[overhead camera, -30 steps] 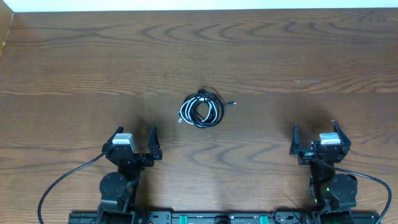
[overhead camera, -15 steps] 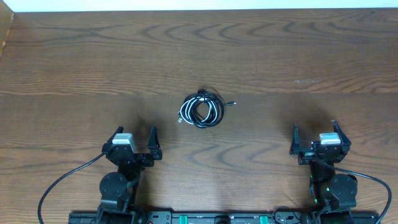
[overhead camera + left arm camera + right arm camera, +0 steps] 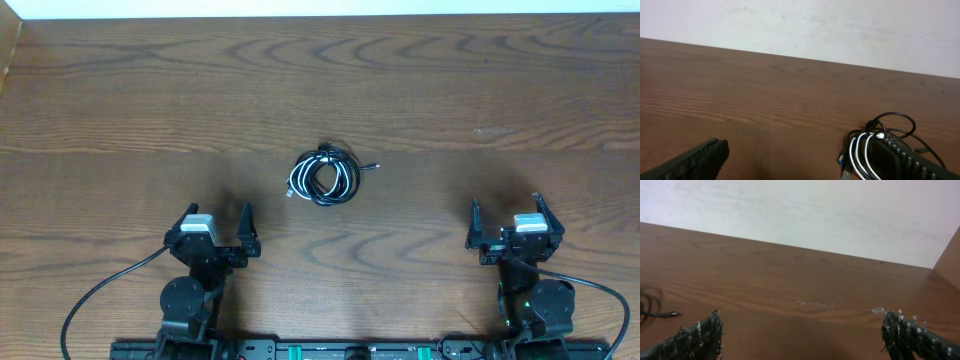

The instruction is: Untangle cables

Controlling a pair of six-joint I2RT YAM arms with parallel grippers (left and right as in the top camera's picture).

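Ahead of left pincer (image 3: 217,213), to its right, black and white cables (image 3: 322,177) lying coiled together on worktop (image 3: 120,100), well apart from right pincer (image 3: 506,204). Both pincers gaping open, gripping nothing.

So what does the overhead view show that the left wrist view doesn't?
Only overhead: part of each arm, the left gripper and right gripper open and apart from the cables, and a plug end poking out on the right gripper's side. Only left wrist: the white cable strands side by side. Both: the pale wall behind the table, and the black cable and white cable coiled together on the wooden table.
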